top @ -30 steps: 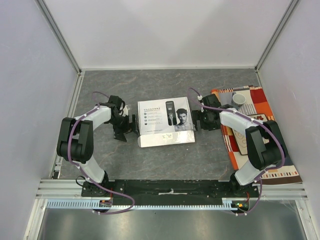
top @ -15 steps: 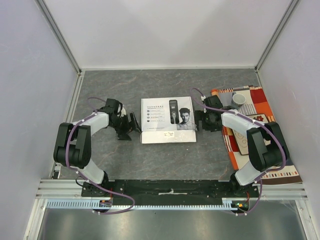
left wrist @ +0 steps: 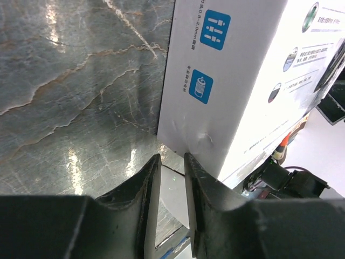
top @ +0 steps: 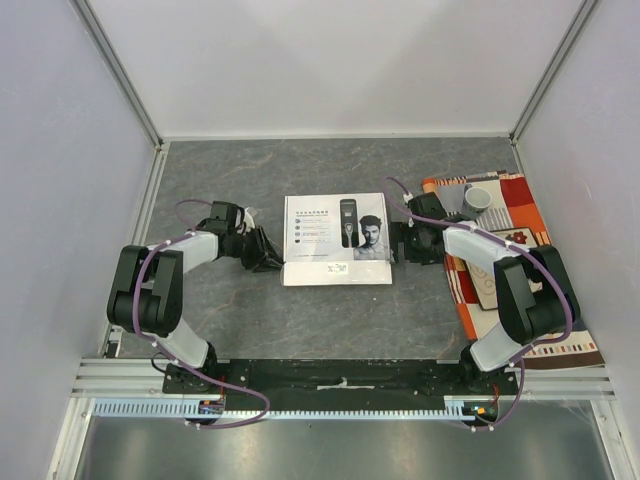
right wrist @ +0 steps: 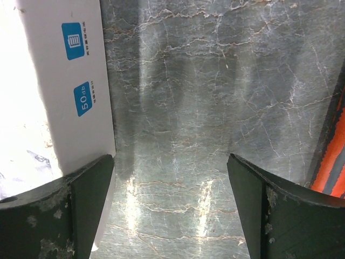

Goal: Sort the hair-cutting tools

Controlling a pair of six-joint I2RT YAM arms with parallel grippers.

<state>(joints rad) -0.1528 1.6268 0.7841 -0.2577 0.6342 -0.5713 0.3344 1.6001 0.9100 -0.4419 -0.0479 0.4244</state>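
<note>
Patterned cloth point(top: 515, 195) holds a cup point(top: 477, 198), perhaps upright, seen only overhead.

The white box point(top: 337, 238), which a second ago was lying flat but slightly askew in the overhead view, has turned on the table point(top: 320, 320) and now looks straighter. The left claw point(top: 268, 250) has swung in from beside the box to its left edge, and its fingers point(left wrist: 146, 181), wide apart before, have narrowed to a slim gap.
</note>
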